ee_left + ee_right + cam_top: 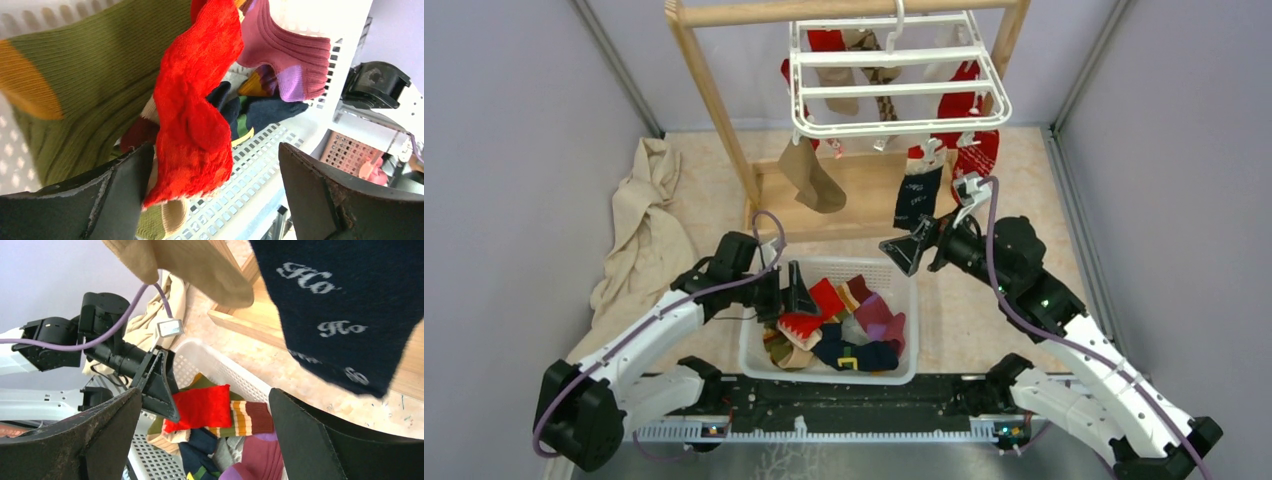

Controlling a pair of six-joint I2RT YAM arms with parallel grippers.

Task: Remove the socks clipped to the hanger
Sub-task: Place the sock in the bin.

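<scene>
— Start nearest the arms. What is the left gripper (pixel 796 290) (pixel 215 150) doing?

— It hangs over the left end of the white mesh basket (pixel 754 365), jaws spread wide and pinching nothing. In its wrist view a red sock (pixel 195 115) (pixel 827 297) lies loose between the fingers, on top of the pile.

— What else is in the pile?

— An olive sock with an orange toe (pixel 85 90), a magenta sock (pixel 285 55) (pixel 874 312), a navy one and a striped one, all heaped in the basket.

— And the right gripper (pixel 911 250) (pixel 205 395)?

— Just past the basket's far right corner, jaws also wide apart and empty. It points almost level at a navy sock with white lettering (pixel 919 197) (pixel 345 305), near it but not touching.

— Where is that sock?

— Clipped to the near right edge of the hanger (pixel 894 90). A tan sock (pixel 812 180) (pixel 200 265) hangs from the near left edge, and red socks (pixel 969 110) dangle farther back.

— And the hanger itself?

— Hooked on the crossbar of the wooden frame (pixel 714 100). A beige cloth (pixel 644 230) lies crumpled by the left wall.
</scene>
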